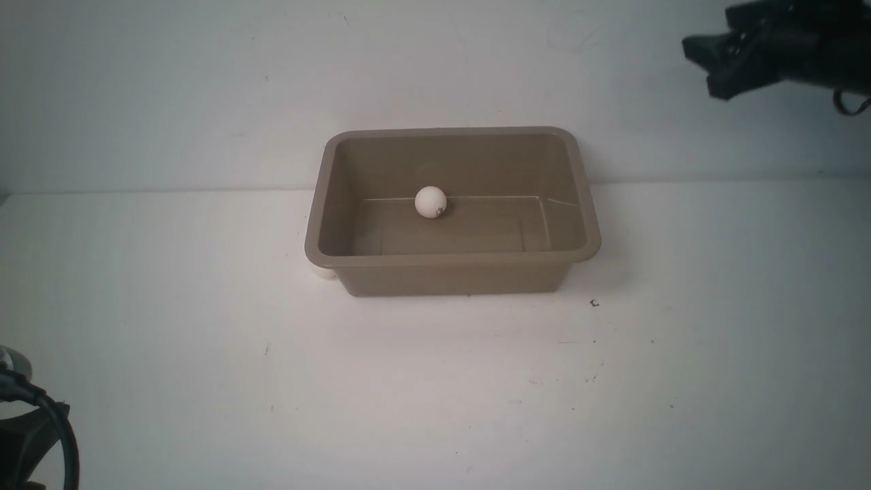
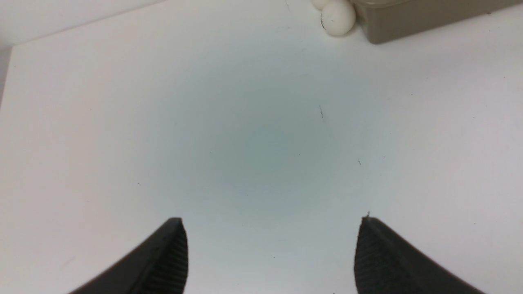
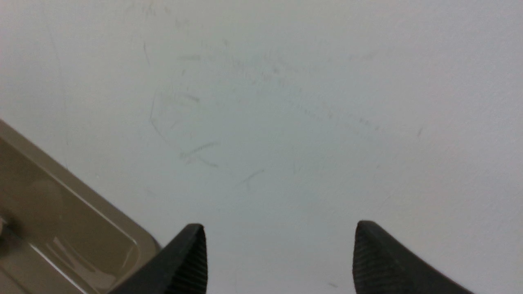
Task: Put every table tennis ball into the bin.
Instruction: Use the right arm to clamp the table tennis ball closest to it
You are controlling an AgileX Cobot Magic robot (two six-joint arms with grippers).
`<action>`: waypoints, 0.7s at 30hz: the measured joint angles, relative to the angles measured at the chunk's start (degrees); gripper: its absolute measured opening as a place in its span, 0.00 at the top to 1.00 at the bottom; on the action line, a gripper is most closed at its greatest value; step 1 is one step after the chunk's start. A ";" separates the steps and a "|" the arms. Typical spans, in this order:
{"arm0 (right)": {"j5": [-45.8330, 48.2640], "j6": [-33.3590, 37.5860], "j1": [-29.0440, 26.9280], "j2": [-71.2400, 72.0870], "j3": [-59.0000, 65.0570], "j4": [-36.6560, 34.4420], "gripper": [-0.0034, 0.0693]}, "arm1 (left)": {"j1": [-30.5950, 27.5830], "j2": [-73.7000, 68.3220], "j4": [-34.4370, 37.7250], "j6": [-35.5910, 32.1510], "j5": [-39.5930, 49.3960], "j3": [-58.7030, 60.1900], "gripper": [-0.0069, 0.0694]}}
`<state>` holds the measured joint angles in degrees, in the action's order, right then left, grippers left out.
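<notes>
The taupe bin (image 1: pixel 452 259) stands at the back of the table. One white table tennis ball (image 1: pixel 431 202) with a dark mark lies inside it near the back wall. Another ball (image 1: pixel 324 273) peeks out beside the bin's front-left corner. The left wrist view shows two balls there, one (image 2: pixel 337 17) in front of the other (image 2: pixel 320 3), touching the bin's corner (image 2: pixel 408 24). My left gripper (image 2: pixel 271 222) is open and empty over bare table, well short of them. My right gripper (image 1: pixel 704 68) hangs high at the back right, open and empty (image 3: pixel 280 226), past the bin's corner (image 3: pixel 49 192).
The white table (image 1: pixel 204 381) meets a white wall behind the bin. Part of my left arm and its black cable (image 1: pixel 41 422) show at the front-left corner. A small dark speck (image 1: pixel 595 303) lies right of the bin.
</notes>
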<state>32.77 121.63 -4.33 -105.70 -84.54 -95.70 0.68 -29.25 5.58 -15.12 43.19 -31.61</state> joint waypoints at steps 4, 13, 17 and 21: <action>-2.01 -3.31 -0.06 2.51 0.00 0.29 0.35 | 0.00 0.00 0.00 0.00 0.00 0.00 0.27; 3.56 -22.51 -0.18 6.13 0.19 5.84 0.35 | 0.00 0.00 0.00 0.00 -1.30 0.00 0.27; 13.77 -31.71 -0.18 6.18 0.19 8.24 0.35 | 0.00 0.00 0.00 0.06 -1.53 0.00 0.27; 22.87 -35.61 -0.18 6.18 0.19 8.74 0.35 | 0.00 0.00 0.00 0.06 -1.52 0.00 0.27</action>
<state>55.64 86.02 -4.52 -99.52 -84.35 -86.96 0.68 -29.25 5.58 -15.05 41.67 -31.61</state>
